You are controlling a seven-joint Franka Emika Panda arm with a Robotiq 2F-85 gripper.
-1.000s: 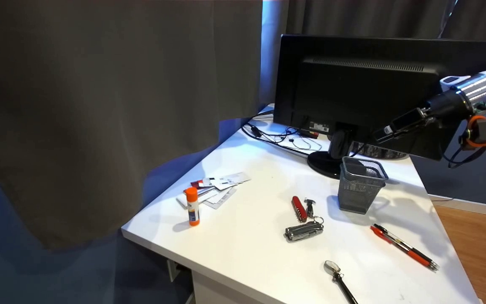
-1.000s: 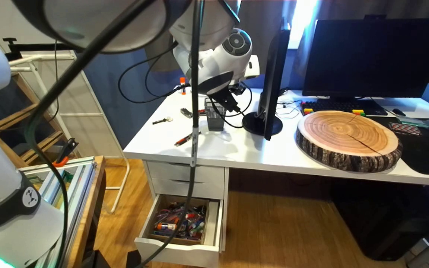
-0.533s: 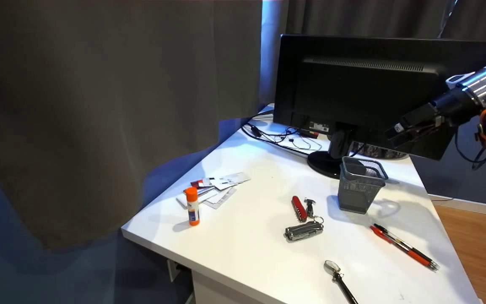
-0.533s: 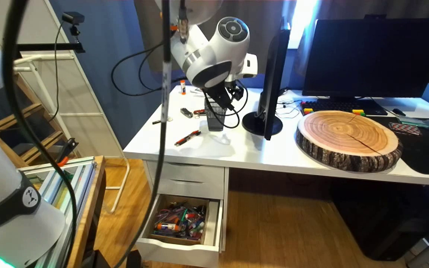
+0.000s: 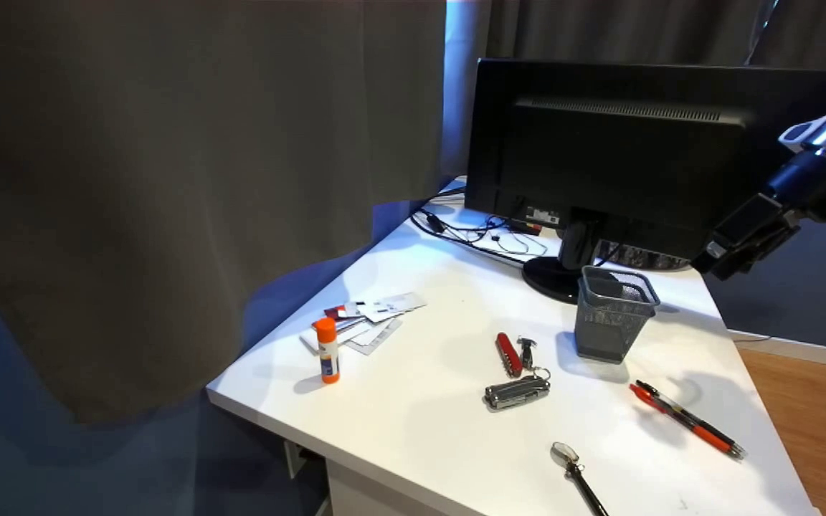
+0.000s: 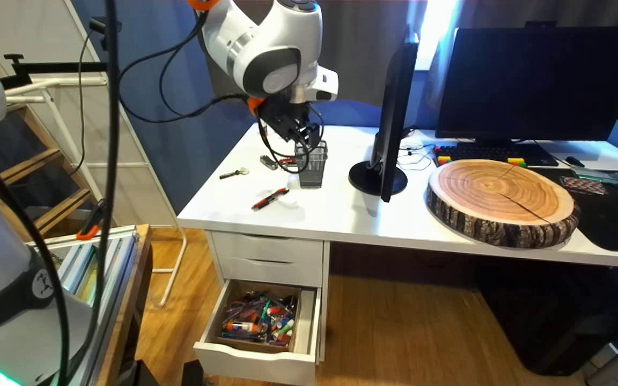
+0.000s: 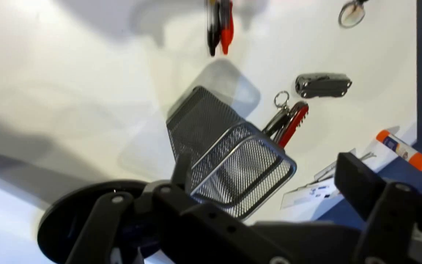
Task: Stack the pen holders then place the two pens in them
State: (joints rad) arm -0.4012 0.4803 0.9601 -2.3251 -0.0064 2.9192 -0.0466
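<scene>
Two dark mesh pen holders [image 5: 610, 326] stand nested and upright on the white desk; two rims, one inside the other, show on the stacked holders [image 7: 203, 123] in the wrist view. Beside them lie the pens [image 6: 270, 199], close together: a black pen [image 7: 213, 35] and a red pen [image 7: 227, 35]. My gripper [image 7: 269, 176] has its fingers wide apart, with nothing held. In the wrist view its left finger overlaps the holders' near side. An exterior view shows the gripper [image 5: 718, 261] above the desk, apart from the holders and up to their right.
Behind the holders is a black monitor [image 5: 642, 158] on a round base [image 5: 553, 279]. A multitool [image 5: 517, 393], a red pocket knife [image 5: 508, 355], a mirror tool [image 5: 585, 487], a glue stick [image 5: 328, 351] and cards [image 5: 377, 315] lie around. A wood slice [image 6: 502, 193] sits farther along.
My gripper has moved away from the monitor, going right and lower in an exterior view, with the arm shifting left in an exterior view. Holders and pens have stayed put.
</scene>
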